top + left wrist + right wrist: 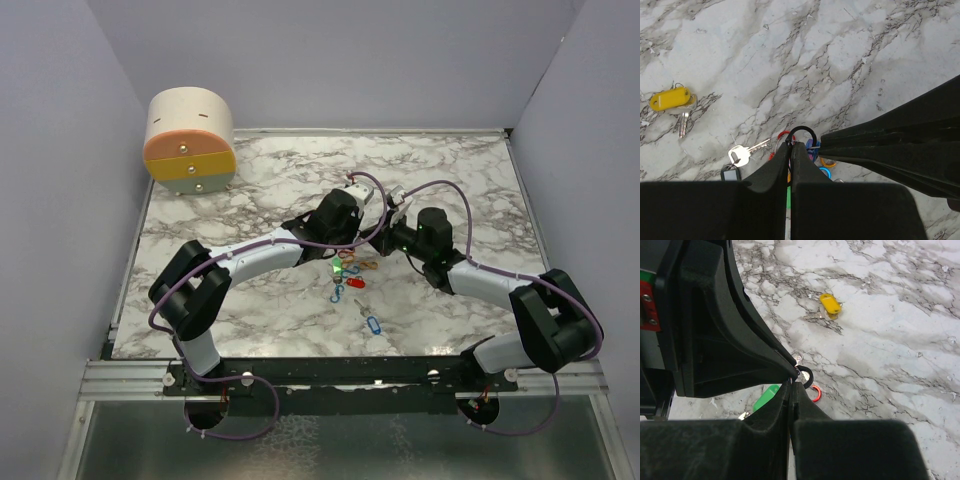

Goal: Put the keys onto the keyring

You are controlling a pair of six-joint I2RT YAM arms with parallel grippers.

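I found the left gripper (791, 146) and right gripper (792, 385) both clamped on the ring (801, 133), tips meeting. The silver key (741, 153) lay just left of the left gripper, the nearer one, with its shank pointing ringward. The yellow key (670, 98) lay well apart.

Keys: five, namely yellow key (670, 98), green key (766, 396), blue key (373, 325), red key, silver key
Clips: several, namely red, orange and blue clips (337, 293)
Ring (803, 128): one
Grippers: two, namely left gripper (791, 147), right gripper (791, 387)
Drawer box (190, 140): one
Table (270, 180): one
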